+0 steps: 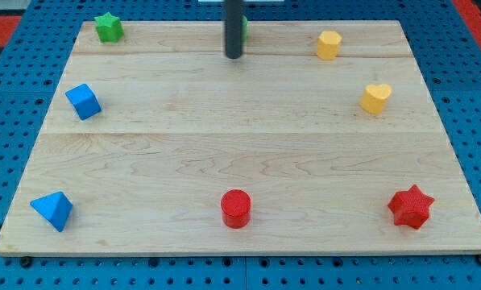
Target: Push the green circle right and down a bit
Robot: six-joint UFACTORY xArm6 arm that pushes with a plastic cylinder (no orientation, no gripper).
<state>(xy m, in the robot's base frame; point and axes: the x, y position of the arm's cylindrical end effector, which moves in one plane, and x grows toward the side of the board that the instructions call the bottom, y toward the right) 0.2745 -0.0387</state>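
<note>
Looks like a robotics lab bench: pale wooden board (pixel 248 145) laid on a blue perforated mounting plate (pixel 6 105) with regular holes, small bright toy-like blocks spread near the board's edges, a red panel (pixel 0 24) at far left.

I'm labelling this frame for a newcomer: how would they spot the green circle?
Start at the wooden board's top edge, near the middle. My tip stands there, and the green circle peeks out behind the rod's right side. The other green block, a green star, sits unhidden at top left.
</note>
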